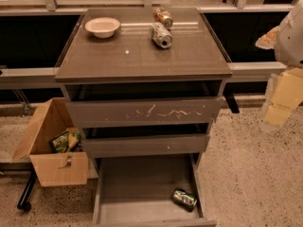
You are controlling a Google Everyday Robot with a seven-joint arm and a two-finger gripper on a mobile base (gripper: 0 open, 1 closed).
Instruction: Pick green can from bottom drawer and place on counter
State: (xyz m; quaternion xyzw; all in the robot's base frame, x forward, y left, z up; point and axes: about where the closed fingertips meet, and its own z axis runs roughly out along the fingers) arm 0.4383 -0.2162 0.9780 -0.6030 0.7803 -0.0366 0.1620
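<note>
A grey-brown cabinet [199,148] with three drawers is seen from the front and above. The bottom drawer [137,188] of the cabinet is pulled out furthest, and its flat floor is exposed. The green can [184,198] is found lying on its side in that drawer, near the cabinet's front right corner and close to the drawer's right wall. The middle drawer [142,145] is pulled out slightly, and the top drawer [142,112], marked by pale scratches across its front, is pulled out a little as well.

The table [142,56] forming the cabinet's top is glossy. A white bowl [102,26] is set at its back left. An orange-brown can [163,17] is laid at the back, right of centre, and a silver can [161,35] is laid on its side just in front of it.

The tool [279,105] is held in the air to the right of the cabinet, well apart from it, higher than the cabinet's top. It is wide open, and nothing is seen in it.

An open cardboard box [52,145] is placed on the floor to the left of the cabinet, with green packets [64,140] inside.
</note>
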